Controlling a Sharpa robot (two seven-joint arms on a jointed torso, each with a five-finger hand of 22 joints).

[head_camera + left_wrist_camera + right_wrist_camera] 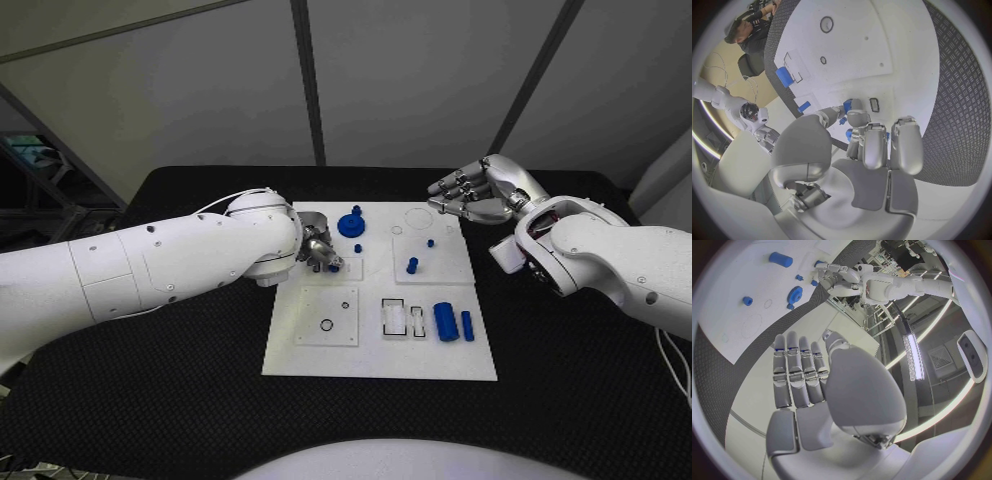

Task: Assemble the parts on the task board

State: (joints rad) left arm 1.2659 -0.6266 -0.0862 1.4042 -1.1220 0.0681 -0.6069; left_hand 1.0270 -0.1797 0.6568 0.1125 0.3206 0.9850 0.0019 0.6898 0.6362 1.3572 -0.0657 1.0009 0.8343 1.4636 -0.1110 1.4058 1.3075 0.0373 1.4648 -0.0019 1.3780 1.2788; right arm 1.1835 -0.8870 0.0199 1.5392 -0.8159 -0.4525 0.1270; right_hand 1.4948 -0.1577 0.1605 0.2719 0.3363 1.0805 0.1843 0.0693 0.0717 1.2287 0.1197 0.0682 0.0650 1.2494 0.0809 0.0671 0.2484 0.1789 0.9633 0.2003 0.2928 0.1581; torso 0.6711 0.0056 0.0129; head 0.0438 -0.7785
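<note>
On the near right of the white board (pixel 433 362), a big blue cylinder (pixel 446 321) and a slim one (pixel 467 325) lie beside empty slots. Mid-board, the left hand (pixel 320 250) pinches a small blue piece (pixel 336 266). Farther off sits a blue gear (pixel 353 226), and the right hand (pixel 473 196) hovers at the far right corner, fingers straight, holding nothing.

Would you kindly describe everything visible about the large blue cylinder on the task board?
The large blue cylinder is a smooth, solid blue, plastic-looking piece, the biggest of the loose parts. It lies on its side on the white task board, near the board's near right corner, beside a thinner blue peg and next to outlined rectangular slots. Neither hand touches it.
</note>
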